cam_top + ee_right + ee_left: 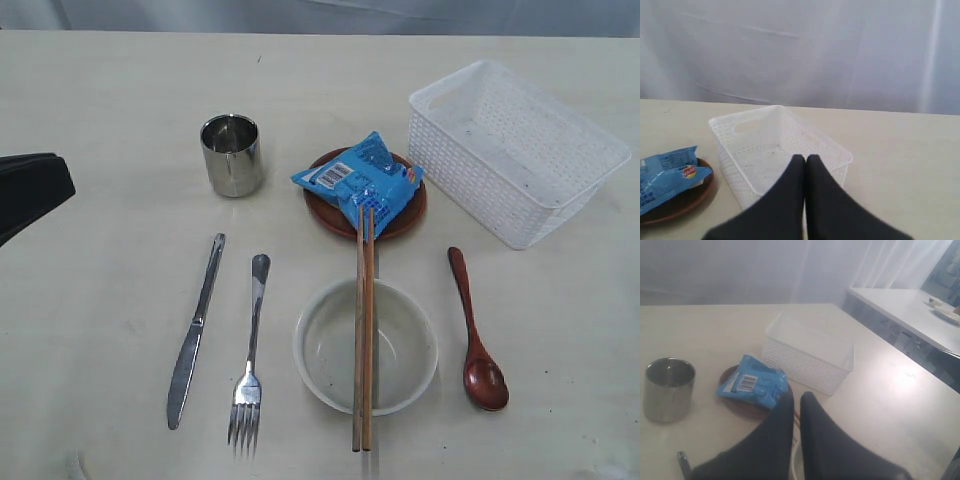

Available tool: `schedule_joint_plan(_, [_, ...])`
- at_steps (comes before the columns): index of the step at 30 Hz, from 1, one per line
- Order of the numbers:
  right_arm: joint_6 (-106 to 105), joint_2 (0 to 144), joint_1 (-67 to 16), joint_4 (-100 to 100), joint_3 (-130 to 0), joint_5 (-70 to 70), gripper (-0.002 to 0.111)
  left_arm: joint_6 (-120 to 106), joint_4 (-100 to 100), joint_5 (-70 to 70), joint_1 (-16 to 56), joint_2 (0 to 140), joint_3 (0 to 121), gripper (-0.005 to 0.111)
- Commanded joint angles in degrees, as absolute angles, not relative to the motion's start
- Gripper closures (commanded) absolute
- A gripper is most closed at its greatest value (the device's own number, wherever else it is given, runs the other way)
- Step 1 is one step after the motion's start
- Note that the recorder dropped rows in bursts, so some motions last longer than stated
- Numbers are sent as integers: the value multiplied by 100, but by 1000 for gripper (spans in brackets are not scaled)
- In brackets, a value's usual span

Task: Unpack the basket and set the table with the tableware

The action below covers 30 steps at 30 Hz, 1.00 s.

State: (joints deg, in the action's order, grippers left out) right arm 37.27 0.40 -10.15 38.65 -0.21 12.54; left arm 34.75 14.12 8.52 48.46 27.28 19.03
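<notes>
The white basket [470, 175] stands empty at the back right of the table [100, 90]. A steel cup [232, 155] is upright at the back left. The brown plate [400, 222] carries a blue snack packet [360, 180]. In front, two chopsticks [363, 330] lie across the off-white bowl [400, 350], with the knife [195, 330] and fork [253, 340] to its left and the wooden spoon [475, 335] to its right. My left gripper [796, 396] is shut and holds nothing, at the table's left edge. My right gripper [805, 159] is shut and empty, near the basket [770, 145].
Only a dark part of the left arm [30, 190] shows in the exterior view; the right arm is outside it. A second table [910, 305] with a plate stands beyond the far right of this one.
</notes>
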Motion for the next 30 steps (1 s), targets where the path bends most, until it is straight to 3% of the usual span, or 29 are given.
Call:
schedule_joint_plan(1, [3941,0,-1269,3862,0,1047,108,3450,1373,826,4876,2699,1874,101])
schedule_joint_plan(9, [3915,0,-1375,3776,0,612,108,3450,1373,826,4876,2699,1874,101])
schedule_joint_plan(15, [1392,0,-1240,1825,0,638,108,3450,1373,826,4876,2699,1874,101])
schedule_joint_plan(30, [1513,0,-1129,995,0,612,108,3450,1373,826,4876,2699,1874,101])
